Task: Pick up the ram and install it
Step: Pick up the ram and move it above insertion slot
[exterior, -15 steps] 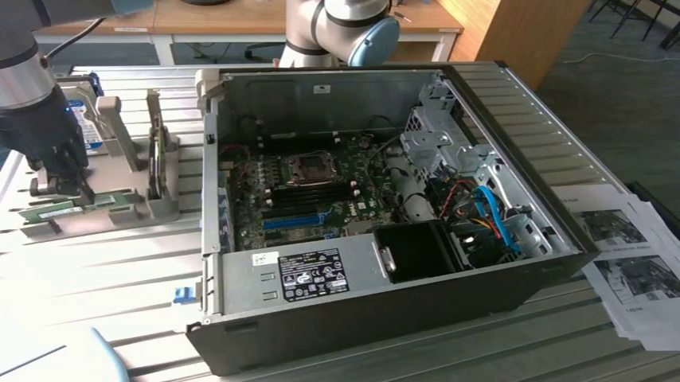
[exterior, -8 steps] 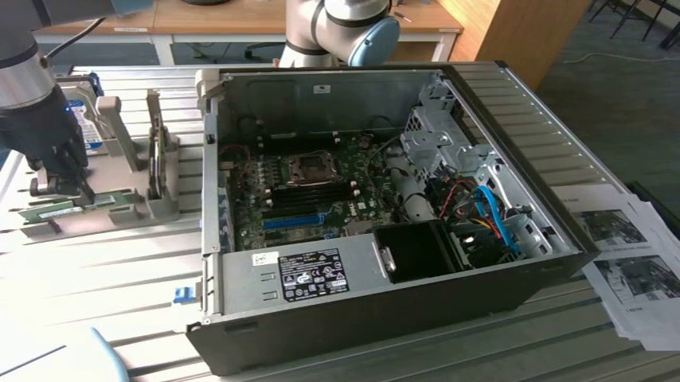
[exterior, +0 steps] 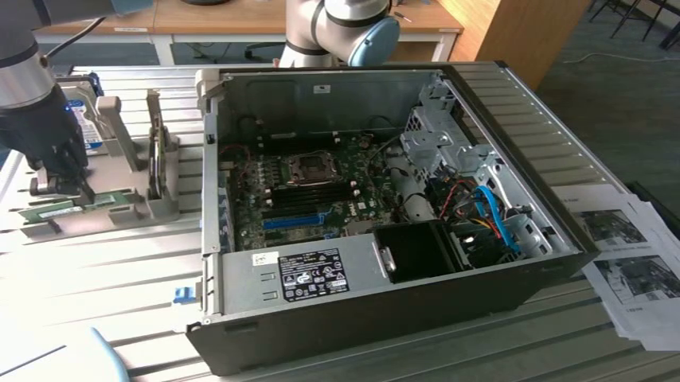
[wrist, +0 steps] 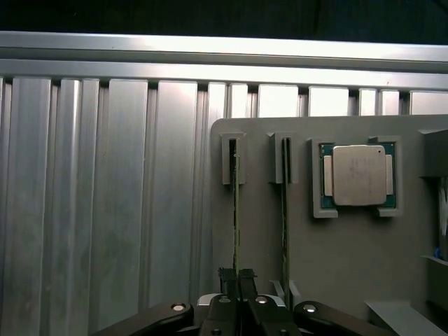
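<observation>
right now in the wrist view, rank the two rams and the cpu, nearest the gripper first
1. ram: clamped in the gripper.
2. second ram: in the neighbouring slot.
3. cpu: in its pocket past the second ram.

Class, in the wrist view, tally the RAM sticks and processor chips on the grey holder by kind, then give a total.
RAM stick: 2
Processor chip: 1
Total: 3

Ribbed alu table (wrist: 105, 210), matt plastic holder (wrist: 350, 266); green PCB ram (exterior: 51, 212)
</observation>
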Robot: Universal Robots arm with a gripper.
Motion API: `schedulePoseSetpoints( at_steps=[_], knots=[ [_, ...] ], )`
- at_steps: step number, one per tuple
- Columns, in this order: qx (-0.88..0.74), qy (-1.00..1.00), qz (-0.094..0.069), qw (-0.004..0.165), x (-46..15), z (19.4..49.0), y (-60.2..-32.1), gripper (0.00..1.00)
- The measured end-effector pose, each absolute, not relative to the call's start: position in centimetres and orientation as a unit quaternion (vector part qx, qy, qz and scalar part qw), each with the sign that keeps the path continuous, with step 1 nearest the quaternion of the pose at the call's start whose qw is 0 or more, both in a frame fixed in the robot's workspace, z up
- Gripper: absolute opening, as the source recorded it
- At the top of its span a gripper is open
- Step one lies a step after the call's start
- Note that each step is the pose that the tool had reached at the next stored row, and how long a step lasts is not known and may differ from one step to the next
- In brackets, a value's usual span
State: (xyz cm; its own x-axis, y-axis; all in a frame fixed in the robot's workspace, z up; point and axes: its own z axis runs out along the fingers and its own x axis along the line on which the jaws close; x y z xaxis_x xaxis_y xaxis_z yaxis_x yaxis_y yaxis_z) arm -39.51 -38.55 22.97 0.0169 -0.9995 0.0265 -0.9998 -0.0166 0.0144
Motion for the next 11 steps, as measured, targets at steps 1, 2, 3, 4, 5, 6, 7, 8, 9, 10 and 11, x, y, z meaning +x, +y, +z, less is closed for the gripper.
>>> schedulePoseSetpoints(
  at_steps=[1, 2, 3, 4, 5, 6, 7, 8, 9, 10, 11],
  knots=[
    [0.713, -0.701, 0.004, 0.014, -39.5, 23.0, -38.5, 0.11],
    [0.713, -0.701, 0.004, 0.015, -39.5, 23.1, -38.5, 0.11],
    [0.713, -0.701, 0.004, 0.015, -39.5, 23.2, -38.5, 0.11],
    [0.713, -0.701, 0.004, 0.015, -39.5, 23.3, -38.5, 0.11],
    [0.713, -0.701, 0.004, 0.015, -39.5, 23.4, -38.5, 0.11],
    [0.713, -0.701, 0.004, 0.015, -39.4, 23.5, -38.5, 0.11],
    [0.713, -0.701, 0.004, 0.015, -39.4, 23.6, -38.5, 0.11],
    [0.713, -0.701, 0.004, 0.015, -39.4, 23.7, -38.5, 0.11],
    [0.713, -0.701, 0.004, 0.015, -39.4, 23.8, -38.5, 0.11],
    [0.713, -0.701, 0.004, 0.015, -39.4, 23.9, -38.5, 0.11],
    [0.713, -0.701, 0.003, 0.015, -39.4, 24.0, -38.5, 0.11]
  ],
)
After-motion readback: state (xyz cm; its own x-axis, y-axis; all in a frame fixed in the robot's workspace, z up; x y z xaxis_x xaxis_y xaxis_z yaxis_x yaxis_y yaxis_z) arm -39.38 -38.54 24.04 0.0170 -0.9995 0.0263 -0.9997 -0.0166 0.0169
